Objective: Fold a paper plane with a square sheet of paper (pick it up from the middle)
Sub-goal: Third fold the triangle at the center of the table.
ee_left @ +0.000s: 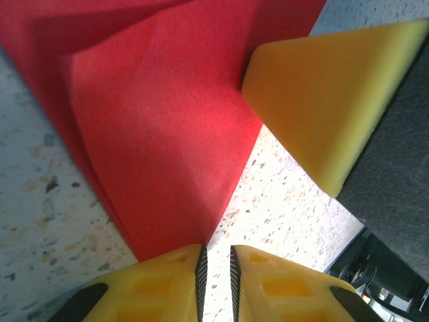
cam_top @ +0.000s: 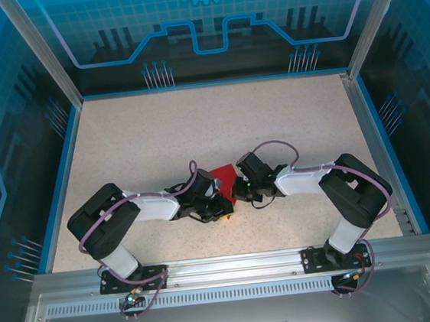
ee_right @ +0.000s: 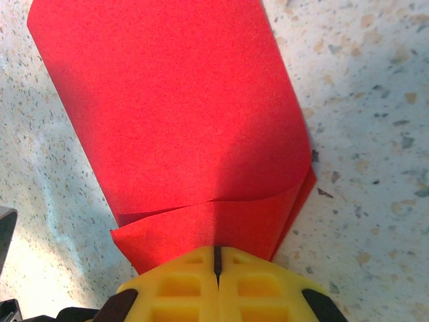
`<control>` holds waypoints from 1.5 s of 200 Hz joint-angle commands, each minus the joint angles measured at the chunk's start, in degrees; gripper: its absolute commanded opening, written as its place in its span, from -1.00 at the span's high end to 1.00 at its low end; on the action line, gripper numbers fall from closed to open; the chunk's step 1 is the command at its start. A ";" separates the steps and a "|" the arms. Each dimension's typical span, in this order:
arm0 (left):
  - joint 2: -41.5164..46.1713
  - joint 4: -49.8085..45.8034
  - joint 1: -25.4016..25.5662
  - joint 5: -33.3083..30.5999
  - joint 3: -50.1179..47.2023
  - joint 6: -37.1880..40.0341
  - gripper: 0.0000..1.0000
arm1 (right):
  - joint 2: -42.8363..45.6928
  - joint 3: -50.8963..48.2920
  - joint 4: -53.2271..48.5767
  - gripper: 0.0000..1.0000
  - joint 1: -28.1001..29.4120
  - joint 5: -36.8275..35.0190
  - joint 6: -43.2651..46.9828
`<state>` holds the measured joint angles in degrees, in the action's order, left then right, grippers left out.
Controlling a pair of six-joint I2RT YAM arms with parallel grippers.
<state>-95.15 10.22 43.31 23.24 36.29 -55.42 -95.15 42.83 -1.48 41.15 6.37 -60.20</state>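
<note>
From above, the paper (cam_top: 220,174) lies near the table's (cam_top: 120,140) middle, a small red wedge partly under my wrists. To crease it well, I judge one claw must pin while the other works the flap; two pulls at once would skew or tear it. Both arms are bent at the elbow and reach inward. My left claw (cam_top: 221,209) and right claw (cam_top: 236,191) are almost nose to nose over the sheet's near side.

From the left wrist, layered red flaps narrow to a point at my left fingers (ee_left: 161,285). A thin slit stands between those fingers and speckled table shows through it. So this claw is barely open and I see nothing clamped in it. The point seems to end against one tip. It should close only once the point sits squarely in the slit. My right claw's yellow pad touches the paper's side edge, tilted down towards the table.

From the right wrist, my right fingers (ee_right: 261,285) are closed seam to seam. The paper's lower layers run into their tips, so I take it they pinch the folded edge. One flap curls over them, not yet flat. I would hold this pinch low, match the edges first, then press the curl down along its whole length. This wrist looks down along the sheet.
</note>
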 commanded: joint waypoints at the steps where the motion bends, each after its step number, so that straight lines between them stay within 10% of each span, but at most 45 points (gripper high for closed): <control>1: -1.04 -2.58 0.61 0.71 0.54 0.23 0.56 | 0.50 -0.51 -2.30 1.00 -0.41 -2.06 -0.35; 193: 5.28 -17.38 3.36 -2.24 0.61 4.79 0.79 | -1.26 -0.26 -2.56 1.00 -0.43 -2.02 -0.70; 300: 4.46 -10.29 3.18 -9.27 5.12 2.85 0.75 | -1.75 0.59 -2.30 1.00 -0.55 -1.19 -0.29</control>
<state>-87.46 -1.04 46.35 16.25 39.07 -52.58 -95.26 42.85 -1.52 41.15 6.44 -60.25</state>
